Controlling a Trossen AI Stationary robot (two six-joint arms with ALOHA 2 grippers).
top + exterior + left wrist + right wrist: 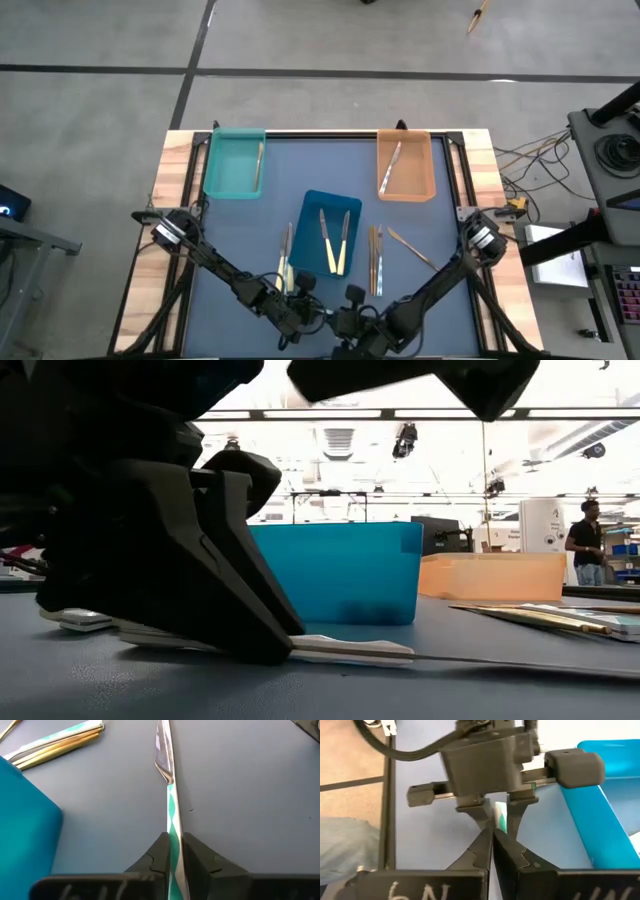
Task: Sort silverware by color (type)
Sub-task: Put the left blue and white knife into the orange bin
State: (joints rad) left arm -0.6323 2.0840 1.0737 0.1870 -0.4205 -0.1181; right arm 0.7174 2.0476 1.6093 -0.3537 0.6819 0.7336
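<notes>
The big blue-grey table (pixel 240 230) fills the middle of the high view, with wooden edges on both sides. Two dark arms come in from the lower corners and meet at the bottom middle.

Three trays sit on the table. The teal tray (pixel 234 165) is in the upper left and has one utensil lying along its right wall. The orange tray (pixel 406 166) is in the upper right with one utensil lying slanted inside. The blue tray (pixel 330 233) is in the middle, and two cream-yellow utensils (pixel 334 240) lie in it, close at one end and apart at the other.

More silverware lies on the bare table. A little bunch of gold-tan utensils (pixel 375 258) is just right of the blue tray. One more utensil (pixel 412 247) lies slanted to the right of that bunch. In the lower middle, just below the blue tray, lies a knife (pixel 171 805) with a shiny blade and a green-and-white handle.

The left gripper (pixel 173 851) is down low at the bottom middle, touching the table. Its two fingers are squeezed on the handle of that knife, one on each side. In the low view the knife lies flat on the table under the gripper.

The right gripper (pixel 491 851) waits at the bottom middle, right next to the left one, with its fingers pressed together and nothing between them.
</notes>
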